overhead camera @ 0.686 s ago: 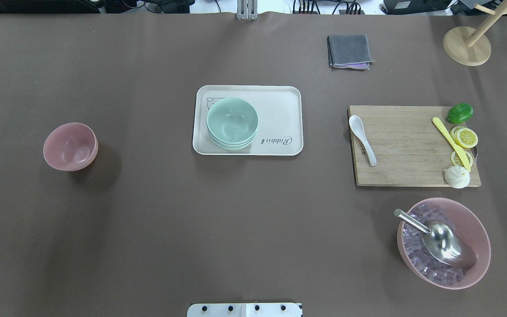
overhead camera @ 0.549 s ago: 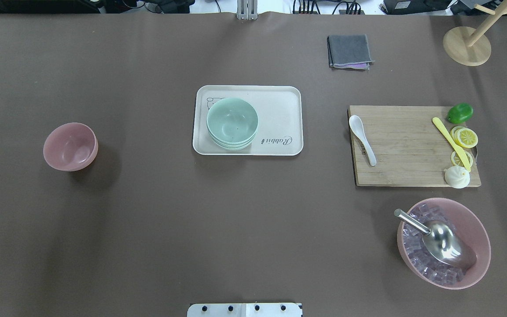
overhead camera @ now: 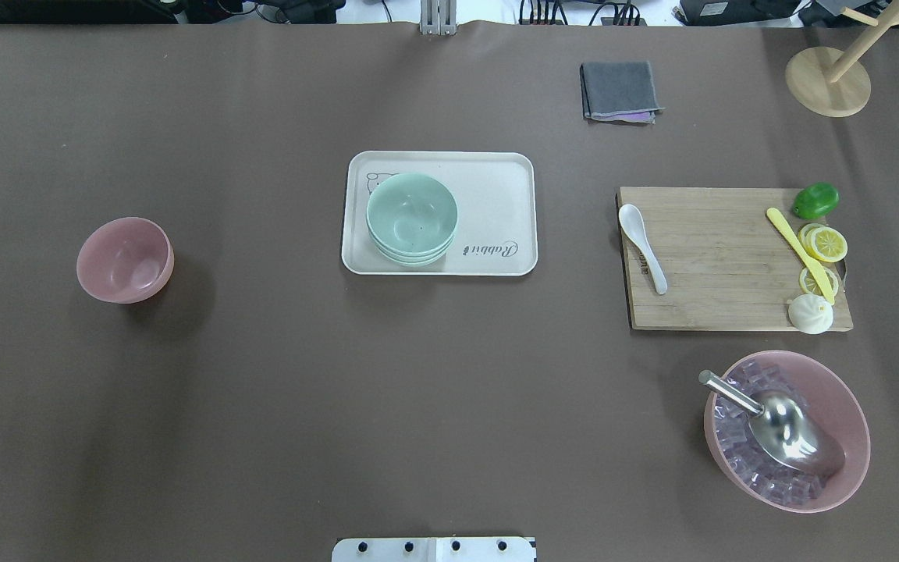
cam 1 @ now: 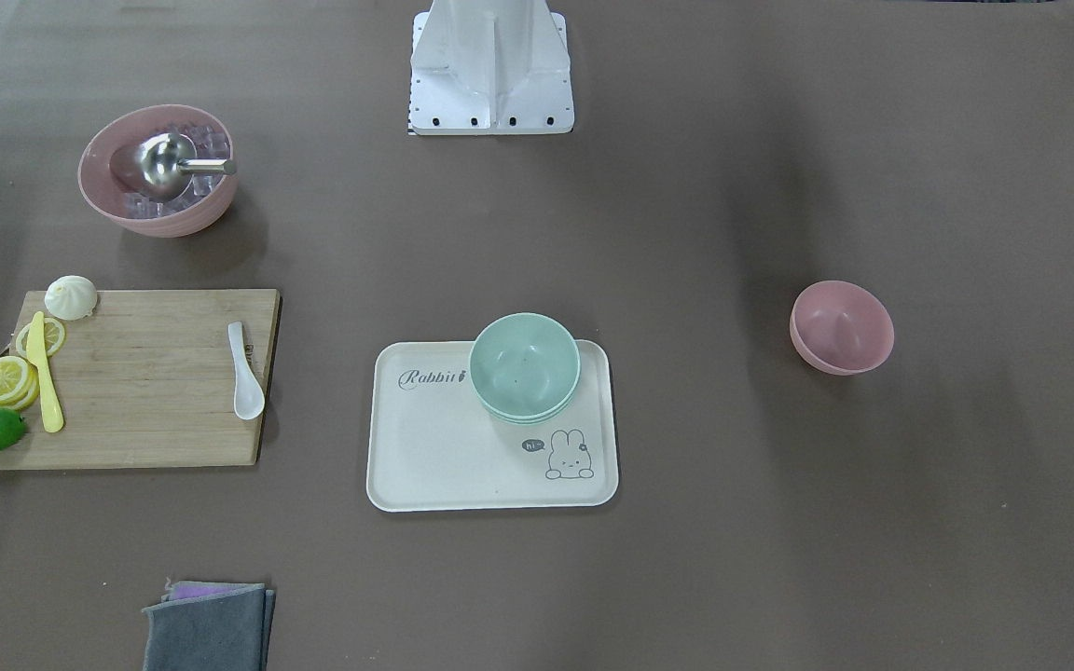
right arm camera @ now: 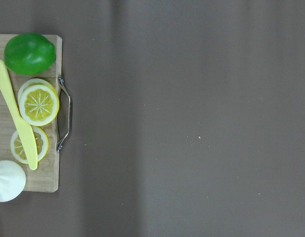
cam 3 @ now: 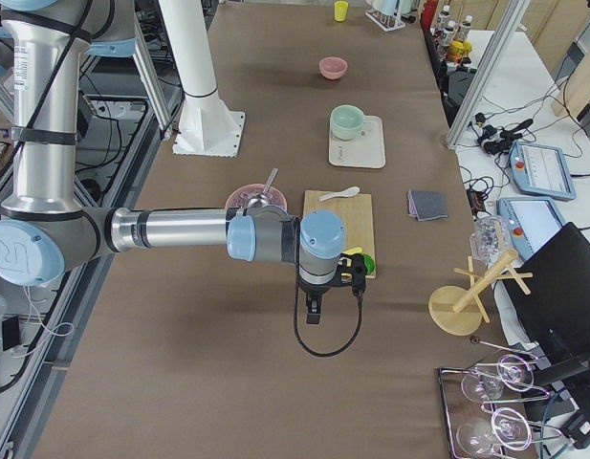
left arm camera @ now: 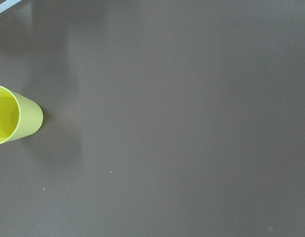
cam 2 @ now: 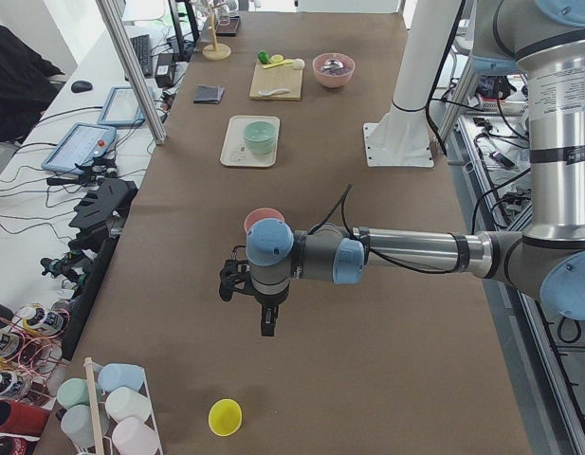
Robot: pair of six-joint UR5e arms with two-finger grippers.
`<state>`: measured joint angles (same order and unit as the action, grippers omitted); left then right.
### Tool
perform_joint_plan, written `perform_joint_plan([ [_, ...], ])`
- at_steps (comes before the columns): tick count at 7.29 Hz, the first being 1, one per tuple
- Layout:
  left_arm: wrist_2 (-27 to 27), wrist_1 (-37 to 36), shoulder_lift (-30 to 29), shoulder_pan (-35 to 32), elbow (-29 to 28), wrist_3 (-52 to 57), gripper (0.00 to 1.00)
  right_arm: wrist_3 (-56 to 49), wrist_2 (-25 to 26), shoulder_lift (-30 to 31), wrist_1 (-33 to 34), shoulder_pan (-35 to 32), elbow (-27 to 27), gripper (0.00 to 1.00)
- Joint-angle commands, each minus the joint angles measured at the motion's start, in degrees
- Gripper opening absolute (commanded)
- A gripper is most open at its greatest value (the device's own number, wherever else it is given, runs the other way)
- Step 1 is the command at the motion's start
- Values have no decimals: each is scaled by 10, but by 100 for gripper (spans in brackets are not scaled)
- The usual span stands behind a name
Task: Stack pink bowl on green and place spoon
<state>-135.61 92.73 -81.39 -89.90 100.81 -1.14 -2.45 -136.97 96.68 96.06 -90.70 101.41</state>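
**Q:** Where is the pink bowl [overhead camera: 125,260]?
**A:** Upright, alone on the bare bench [overhead camera: 262,390], on the robot's left side. It is well apart from the tray [overhead camera: 496,195].

**Q:** And the green one?
**A:** The mint-green bowl stack [overhead camera: 411,218] is nested, with layered rims, and sits on the cream rabbit tray at bench centre.

**Q:** Spoon?
**A:** The white spoon [overhead camera: 643,248] lies flat on the wooden cutting board [overhead camera: 715,265], along the edge nearest the tray. Its scoop end points away from the robot.

**Q:** Hands?
**A:** The left hand [cam 2: 267,327] hangs over bare bench out past the pink bowl, fingers pointing down, with a yellow cup [left arm camera: 14,118] near. Released or clenched, cannot tell; it shows in the side view only. The right hand [cam 3: 314,311] hangs over the bench just beyond the board's lime end. Cannot tell its state either.

**Q:** Anything else?
**A:** The lime [overhead camera: 815,200], yellow knife [overhead camera: 801,254], lemon slices [overhead camera: 826,243] and white bun [overhead camera: 810,314] are at the board's other end. A larger pink bowl [overhead camera: 847,406] with a metal scoop [overhead camera: 789,433] and clear cubes sits beside the board, toward the robot. A folded grey cloth [overhead camera: 620,90] lies on the far side.
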Motion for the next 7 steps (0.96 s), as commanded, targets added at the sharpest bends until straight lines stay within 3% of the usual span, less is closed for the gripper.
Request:
perform_joint_plan([
  [1, -1, 1, -1, 1, -2, 0, 99, -2, -1, 0, 0, 0, -1, 100],
  [7, 0, 1, -1, 3, -4, 0, 99, -2, -8, 0, 1, 0, -2, 100],
])
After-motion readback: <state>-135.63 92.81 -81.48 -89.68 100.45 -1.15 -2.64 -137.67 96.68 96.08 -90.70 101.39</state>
